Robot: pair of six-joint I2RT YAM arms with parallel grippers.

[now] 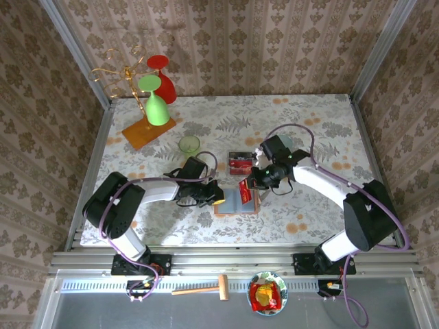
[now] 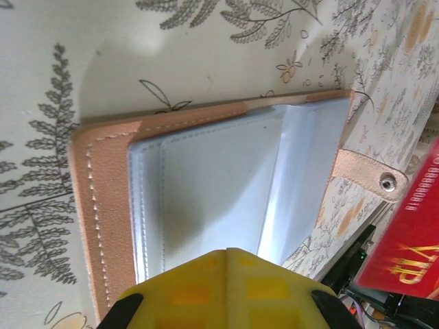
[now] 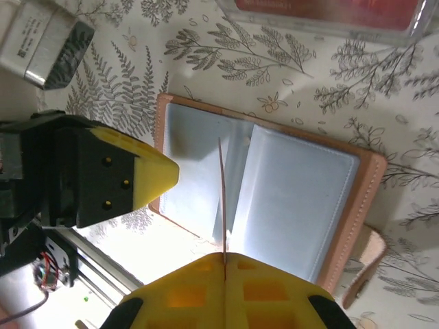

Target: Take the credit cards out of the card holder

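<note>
The card holder [image 1: 236, 202] lies open on the table, tan outside with grey-blue pockets [image 2: 206, 171], its snap strap [image 2: 370, 175] sticking out to one side. My left gripper [image 1: 216, 195] is shut with nothing between its yellow tips [image 2: 228, 252], which sit on the holder's left pocket. My right gripper [image 1: 250, 184] is shut on a red credit card [image 1: 243, 186] and holds it just above the holder. That card appears edge-on [image 3: 223, 199] in the right wrist view, clamped between the right gripper [image 3: 224, 257] tips. The left gripper's finger [image 3: 130, 171] rests at the holder's [image 3: 295, 192] left edge.
A clear plastic box [image 1: 240, 163] holding red cards stands just behind the holder. A green cup [image 1: 189, 144] is further left, and a gold rack on an orange base [image 1: 147, 130] with red and green glasses sits at the back left.
</note>
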